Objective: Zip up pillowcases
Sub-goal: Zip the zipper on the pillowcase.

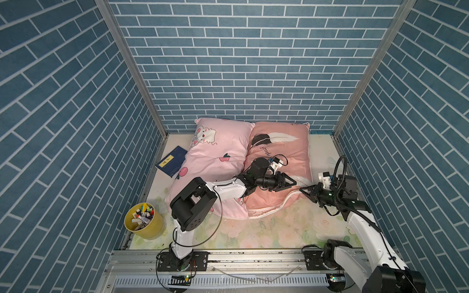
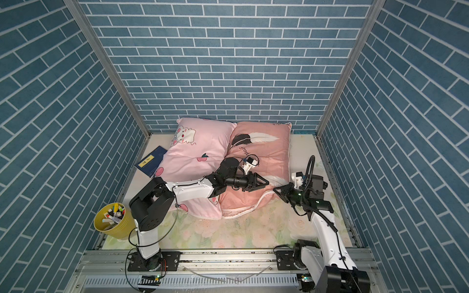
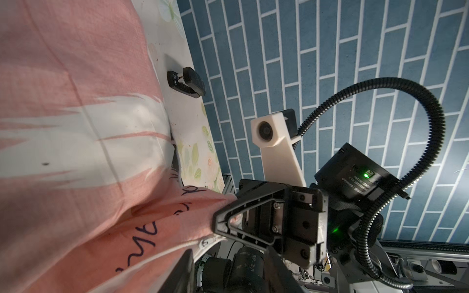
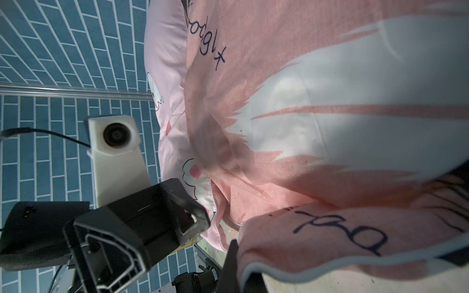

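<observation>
Two pillowcases lie side by side at the back: a light pink one with a bunny [image 1: 215, 157] and a salmon one with feathers [image 1: 284, 147]. The salmon one's near edge gapes, showing white lining [image 1: 274, 206]. My right gripper [image 1: 302, 189] is shut on that pillowcase's near right corner; in the right wrist view the piped fabric [image 4: 317, 243] drapes from the right gripper [image 4: 238, 253]. My left gripper [image 1: 294, 182] hovers just left of it over the same corner. In the left wrist view the left gripper [image 3: 228, 250] has its jaws apart, with the metal zipper pull [image 3: 204, 242] just ahead of them.
A yellow bucket of markers [image 1: 144, 220] stands at the near left. A blue booklet [image 1: 171, 161] lies beside the light pink pillow. A small black device [image 3: 186, 82] rests on the floral cloth [image 1: 266, 228] near the right wall. Brick walls enclose three sides.
</observation>
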`<state>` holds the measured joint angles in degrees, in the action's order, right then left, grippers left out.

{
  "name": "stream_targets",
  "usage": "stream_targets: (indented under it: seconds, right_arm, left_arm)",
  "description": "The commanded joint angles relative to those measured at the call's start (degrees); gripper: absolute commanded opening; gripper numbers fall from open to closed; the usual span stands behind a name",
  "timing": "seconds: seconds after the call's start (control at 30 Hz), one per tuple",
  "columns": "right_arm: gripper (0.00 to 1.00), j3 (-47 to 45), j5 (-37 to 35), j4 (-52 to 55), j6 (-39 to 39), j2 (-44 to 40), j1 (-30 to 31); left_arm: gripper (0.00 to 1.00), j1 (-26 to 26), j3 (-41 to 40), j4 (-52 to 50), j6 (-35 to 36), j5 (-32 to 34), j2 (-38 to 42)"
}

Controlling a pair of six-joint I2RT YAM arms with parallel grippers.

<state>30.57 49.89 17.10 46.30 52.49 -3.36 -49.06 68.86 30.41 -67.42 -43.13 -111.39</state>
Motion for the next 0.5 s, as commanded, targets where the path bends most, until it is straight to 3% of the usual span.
stream_targets:
  seconds: [0.0,0.47]
  right_arm:
    - [0.0,-1.5,1.9,-5.4,2.6,-0.8,0.4]
    - [0.0,-2.4,1.9,-13.1,5.6,1.4,2.7]
  left_arm:
    - [0.44,-0.3,-0.1,6.4,-4.4,0.4,-0.8]
    - [0.38,-1.0,-0.9,6.4,-5.0,1.6,-1.9]
